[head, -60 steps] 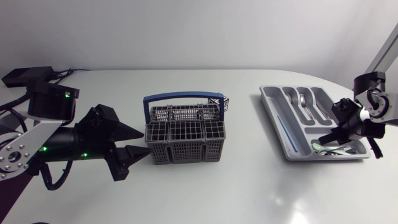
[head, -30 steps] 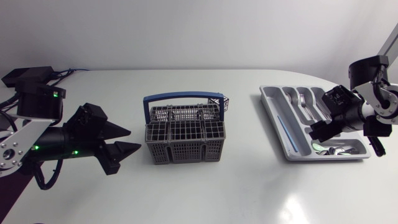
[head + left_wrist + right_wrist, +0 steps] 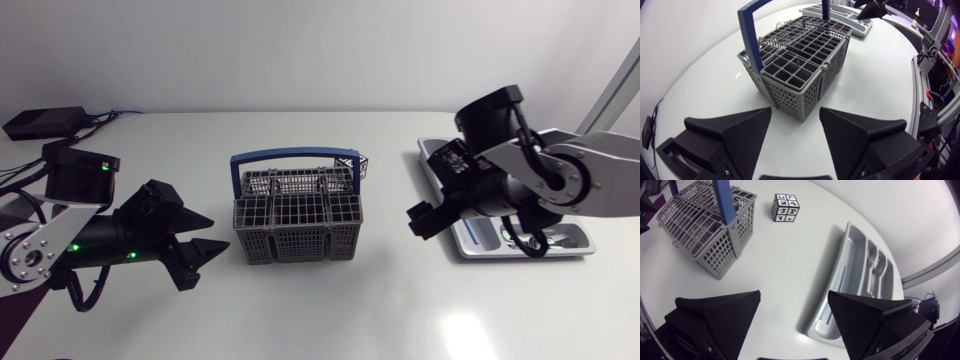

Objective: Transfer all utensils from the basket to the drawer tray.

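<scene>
The grey wire basket (image 3: 297, 225) with a blue handle (image 3: 295, 157) stands mid-table; no utensil shows in its cells (image 3: 795, 65). The grey drawer tray (image 3: 455, 215) lies at the right, partly under my right arm. It holds cutlery (image 3: 874, 272) and a blue-handled piece (image 3: 840, 280). My right gripper (image 3: 420, 218) hangs open and empty over the bare table between basket (image 3: 705, 230) and tray (image 3: 860, 280); the right wrist view shows its jaws (image 3: 795, 310) spread wide. My left gripper (image 3: 212, 233) is open and empty just left of the basket, pointing at its corner (image 3: 795, 120).
A small black-and-white marker cube (image 3: 365, 165) sits behind the basket's right end (image 3: 786, 207). A black box (image 3: 42, 122) and cables lie at the far left. Bare tabletop runs along the front of basket and tray.
My right gripper opened over the tray's near end, then swung left to the gap between tray and basket. My left arm shifted only slightly.
</scene>
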